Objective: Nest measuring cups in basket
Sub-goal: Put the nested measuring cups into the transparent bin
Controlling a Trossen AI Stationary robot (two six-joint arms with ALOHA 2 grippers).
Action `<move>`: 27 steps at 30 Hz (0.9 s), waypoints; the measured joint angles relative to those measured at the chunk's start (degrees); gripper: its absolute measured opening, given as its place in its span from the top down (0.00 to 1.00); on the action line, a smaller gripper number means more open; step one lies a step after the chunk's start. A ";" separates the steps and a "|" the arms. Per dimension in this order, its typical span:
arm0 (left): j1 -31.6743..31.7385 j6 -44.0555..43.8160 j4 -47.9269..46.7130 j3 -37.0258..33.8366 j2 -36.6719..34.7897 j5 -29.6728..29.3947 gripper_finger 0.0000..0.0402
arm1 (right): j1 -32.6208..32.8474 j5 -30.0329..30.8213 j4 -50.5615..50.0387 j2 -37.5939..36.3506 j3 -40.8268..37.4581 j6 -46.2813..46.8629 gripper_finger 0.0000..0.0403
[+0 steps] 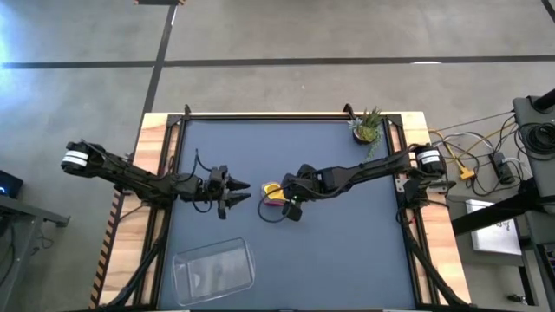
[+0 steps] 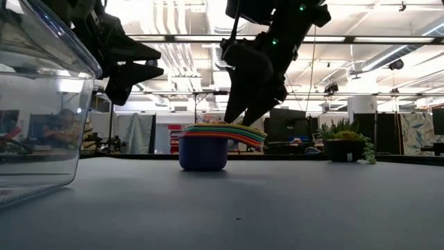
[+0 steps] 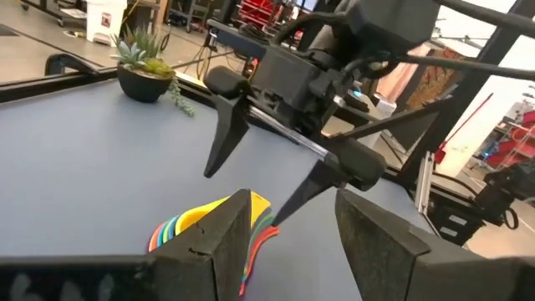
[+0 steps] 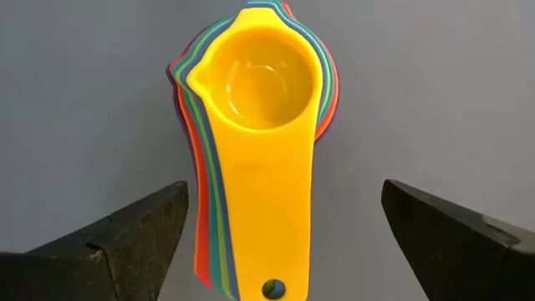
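Yellow topped the stack of measuring cups (image 4: 255, 134), already nested, standing at centre frame in the high view, on the dark table (image 1: 347, 251). Right gripper (image 4: 284, 230) hovered directly above the stack, fingers spread wide on either side of the handles, holding nothing. Left gripper (image 1: 240, 193) waited just left of centre, fingers parted, empty. Clear basket (image 1: 213, 265), lower left, well apart from the stack, held nothing. Judged step: grasping the stack; next move calls for descending, closing on the handles, then carrying it to the basket.
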 joint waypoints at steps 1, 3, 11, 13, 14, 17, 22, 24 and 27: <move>-0.02 0.02 -0.11 0.00 -0.01 0.08 0.60 | 0.00 -0.01 0.06 0.00 0.00 0.11 0.04; -0.02 0.03 -0.11 0.00 -0.01 0.11 0.60 | 0.00 -0.20 -0.02 0.00 -0.07 0.16 0.04; -0.02 0.07 -0.09 0.00 -0.03 0.09 0.60 | 0.00 -2.56 1.36 3.65 -0.15 1.10 0.04; -0.02 0.07 -0.09 0.00 -0.03 0.09 0.60 | 0.00 -2.75 1.91 4.65 0.12 1.02 0.04; -0.02 0.05 -0.13 0.00 -0.03 0.09 0.60 | 0.00 -3.13 2.30 4.96 0.23 0.99 0.04; -0.02 0.05 -0.21 0.00 -0.03 0.09 0.60 | 0.00 -4.03 2.36 5.57 0.48 1.24 0.04; -0.02 0.09 -0.43 0.00 -0.03 0.09 0.60 | 0.02 -4.03 1.59 4.92 0.48 3.64 0.04; -0.02 0.09 -0.61 0.00 -0.03 0.09 0.60 | 0.02 -4.03 1.05 4.81 0.48 4.23 0.04; 0.00 0.12 -0.63 0.00 -0.03 0.07 0.60 | 0.04 -4.00 0.97 5.10 0.48 4.27 0.05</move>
